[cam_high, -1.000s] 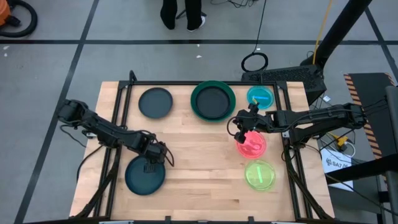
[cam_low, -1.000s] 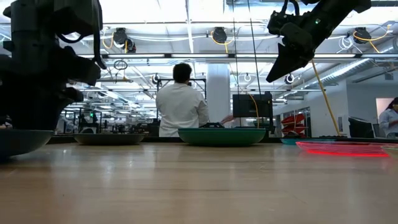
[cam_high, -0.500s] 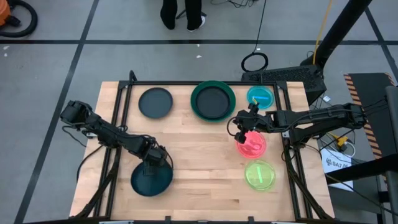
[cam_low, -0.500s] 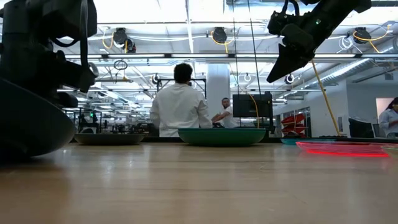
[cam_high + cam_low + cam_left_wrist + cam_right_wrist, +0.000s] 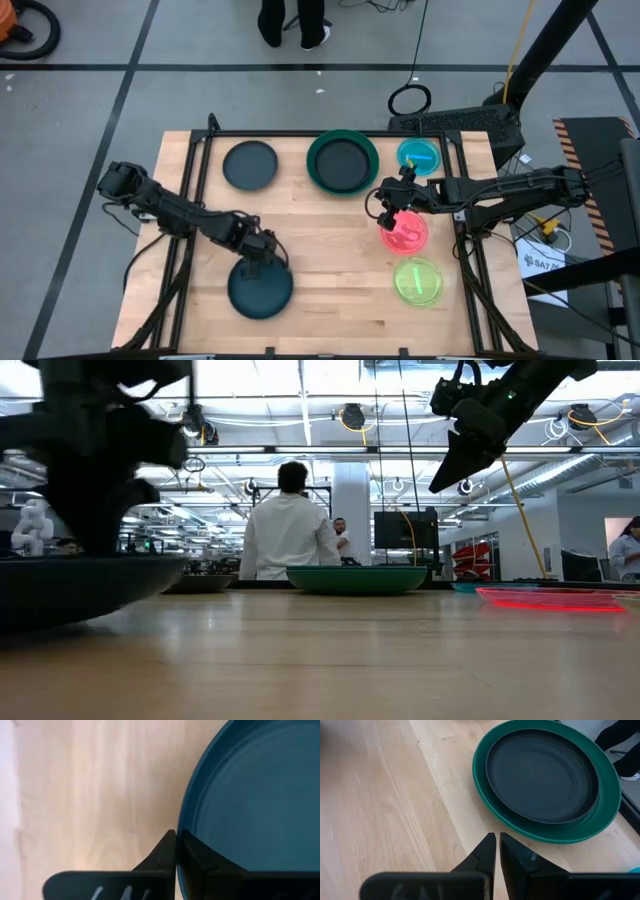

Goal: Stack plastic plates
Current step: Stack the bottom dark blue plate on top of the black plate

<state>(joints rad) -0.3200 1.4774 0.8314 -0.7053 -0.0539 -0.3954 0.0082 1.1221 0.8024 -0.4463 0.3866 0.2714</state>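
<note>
Fingers, L arm (image 5: 176, 851): pinched on teal plate (image 5: 250, 795) rim; R fingers (image 5: 497, 851) closed, empty.

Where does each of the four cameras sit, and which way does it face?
High view: overhead, looking straight down on the table, both arms and all plates.
Low view: table-top height, facing the room; the right pincer hangs above.
Left wrist view: on the left arm; the left pincer is shut on the dark teal plate.
Right wrist view: on the right arm, past its shut pincer toward the large green plate holding a dark grey plate.
Shared: high and right wrist views both show that green plate.
</note>
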